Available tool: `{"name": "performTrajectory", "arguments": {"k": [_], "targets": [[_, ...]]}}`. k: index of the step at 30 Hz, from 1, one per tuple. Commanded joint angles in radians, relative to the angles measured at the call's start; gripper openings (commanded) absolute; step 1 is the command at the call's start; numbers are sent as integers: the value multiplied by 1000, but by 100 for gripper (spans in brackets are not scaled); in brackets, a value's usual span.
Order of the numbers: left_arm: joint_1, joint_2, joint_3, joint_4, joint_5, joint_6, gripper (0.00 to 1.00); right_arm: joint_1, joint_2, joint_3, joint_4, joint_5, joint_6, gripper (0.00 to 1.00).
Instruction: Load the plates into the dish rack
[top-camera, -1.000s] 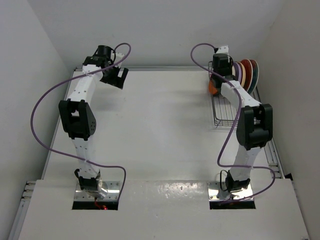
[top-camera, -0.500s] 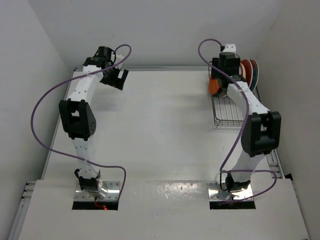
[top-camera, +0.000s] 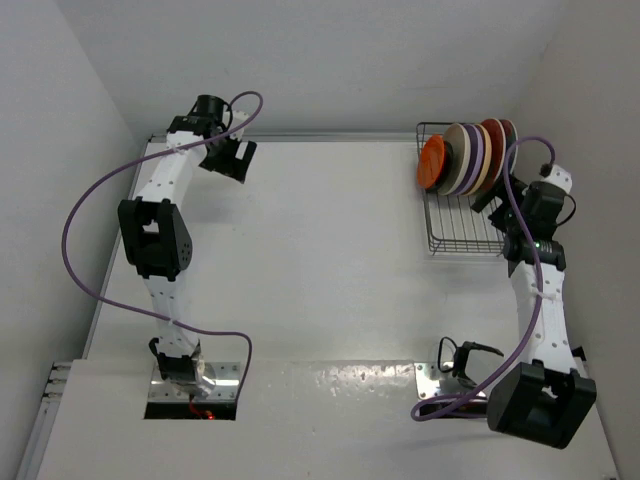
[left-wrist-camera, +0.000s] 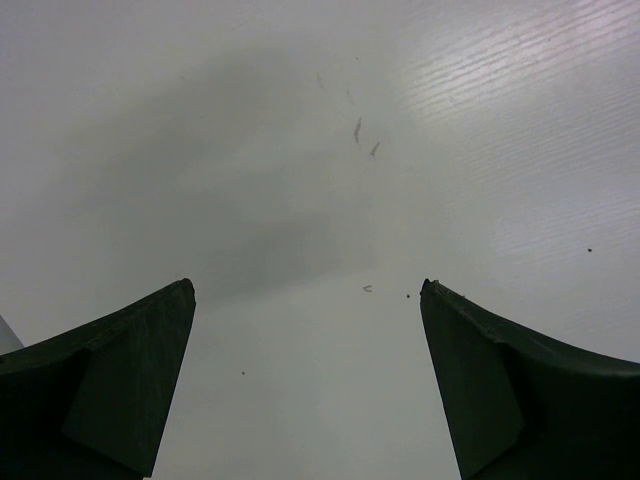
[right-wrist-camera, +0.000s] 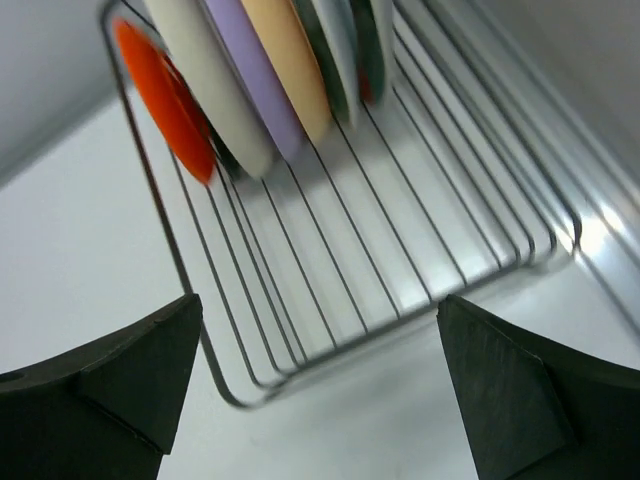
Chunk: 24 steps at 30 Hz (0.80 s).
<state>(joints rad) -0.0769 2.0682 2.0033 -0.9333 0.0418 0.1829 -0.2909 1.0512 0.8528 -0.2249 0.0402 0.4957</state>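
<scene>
The plates (top-camera: 466, 158) stand on edge in the dish rack (top-camera: 452, 232), just ahead of the right tool (right-wrist-camera: 318, 300), which gapes wide and empty; the left tool (left-wrist-camera: 307, 287), also wide, sits well apart.

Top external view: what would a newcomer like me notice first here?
The colourful plates standing on edge in a row at the far end of the wire dish rack, far right on the table. Then the purple cables looping off the white arms; the right tool hangs open by the rack's bare end.
</scene>
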Motion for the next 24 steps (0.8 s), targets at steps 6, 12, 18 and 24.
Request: {"name": "performTrajectory", "arguments": {"k": [6, 12, 18, 24], "targets": [[-46, -23, 25, 22, 67, -46, 100, -50, -176, -147, -270, -50, 136, 100], [-96, -23, 2, 31, 58, -65, 100, -50, -269, -211, -408, -43, 161, 100], [-158, -46, -63, 51, 49, -74, 100, -50, -398, -268, -447, 15, 219, 100], [-202, -68, -84, 62, 17, -74, 100, -51, -476, -281, -476, 58, 242, 100]]}}
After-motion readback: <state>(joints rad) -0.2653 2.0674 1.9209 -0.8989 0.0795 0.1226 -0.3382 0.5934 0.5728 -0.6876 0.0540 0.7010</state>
